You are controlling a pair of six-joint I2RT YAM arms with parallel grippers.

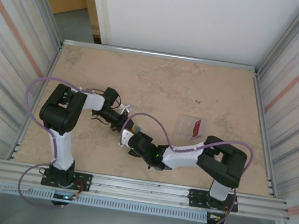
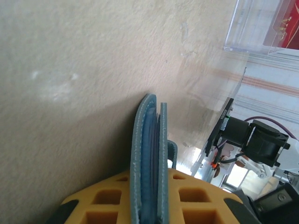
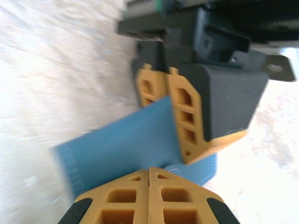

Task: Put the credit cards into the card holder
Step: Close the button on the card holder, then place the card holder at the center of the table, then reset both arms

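Note:
The teal-blue card holder (image 2: pixel 148 135) stands edge-on, pinched between the yellow fingers of my left gripper (image 2: pixel 149 176), which is shut on it. From the right wrist, the card holder (image 3: pixel 117 144) is a blue sheet held by the left gripper's fingers (image 3: pixel 187 121). My right gripper (image 3: pixel 149 171) is shut, finger against finger, with its tips at the holder's lower edge beside the small snap button (image 3: pixel 174 170). From above, both grippers meet at the card holder (image 1: pixel 134 128) near the table's middle front. A red credit card (image 1: pixel 197 128) lies in a clear case.
The clear plastic case (image 1: pixel 188 125) lies on the tan table right of the grippers, and in the left wrist view the case (image 2: pixel 252 28) sits at the top right. Metal rails border the table (image 1: pixel 160 79). Striped walls stand on both sides.

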